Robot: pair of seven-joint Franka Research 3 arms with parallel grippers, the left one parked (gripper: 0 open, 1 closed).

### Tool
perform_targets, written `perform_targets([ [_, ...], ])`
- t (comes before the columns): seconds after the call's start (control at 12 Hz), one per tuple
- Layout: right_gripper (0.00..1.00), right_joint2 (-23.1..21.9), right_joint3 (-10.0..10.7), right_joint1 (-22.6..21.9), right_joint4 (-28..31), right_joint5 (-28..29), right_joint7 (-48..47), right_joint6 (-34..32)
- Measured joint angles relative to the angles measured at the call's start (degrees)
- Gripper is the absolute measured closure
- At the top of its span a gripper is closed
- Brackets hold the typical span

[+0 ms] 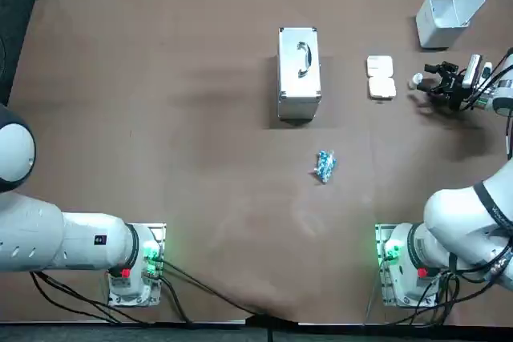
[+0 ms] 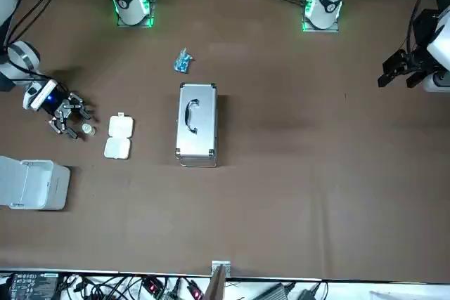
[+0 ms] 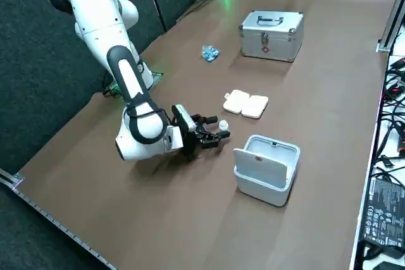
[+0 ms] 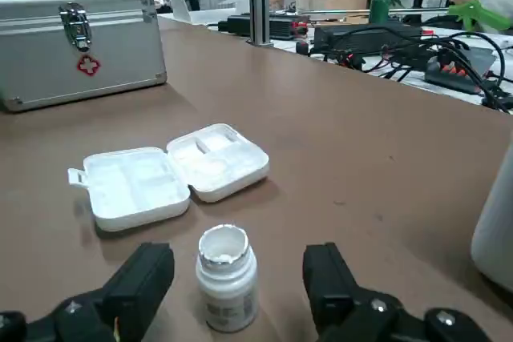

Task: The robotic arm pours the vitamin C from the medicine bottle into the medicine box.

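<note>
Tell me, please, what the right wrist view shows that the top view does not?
Only the wrist view shows the bottle with its mouth uncapped, the compartments of the open pill box and the red cross on the metal case. Only the top view shows the blue packet, lying apart from the case. Both show bottle, pill box, case and the open right gripper, its fingers either side of the bottle.

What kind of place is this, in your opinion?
Probably a robotics lab: arm bases mounted on the table, cables along its edge, the right pincer open around a medicine bottle.
</note>
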State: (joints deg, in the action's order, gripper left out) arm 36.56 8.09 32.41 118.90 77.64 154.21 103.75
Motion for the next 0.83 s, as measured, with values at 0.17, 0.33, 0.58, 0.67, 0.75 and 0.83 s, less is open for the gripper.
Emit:
perform_targets([
  [0.17,0.00,0.7,-0.1,0.0,0.0,0.7,0.0,-0.2],
  [0.33,0.00,1.3,-0.3,0.0,-0.1,1.0,0.1,-0.2],
  [0.58,0.00,2.7,-0.5,-0.1,-0.1,1.0,0.1,-0.7],
  [0.67,0.00,3.0,-0.5,-0.1,-0.1,1.0,0.2,-1.1],
  [0.75,0.00,3.3,-0.5,-0.1,-0.2,1.1,0.4,-1.6],
  [0.83,0.00,3.5,-0.5,-0.1,-0.4,1.1,0.6,-2.1],
])
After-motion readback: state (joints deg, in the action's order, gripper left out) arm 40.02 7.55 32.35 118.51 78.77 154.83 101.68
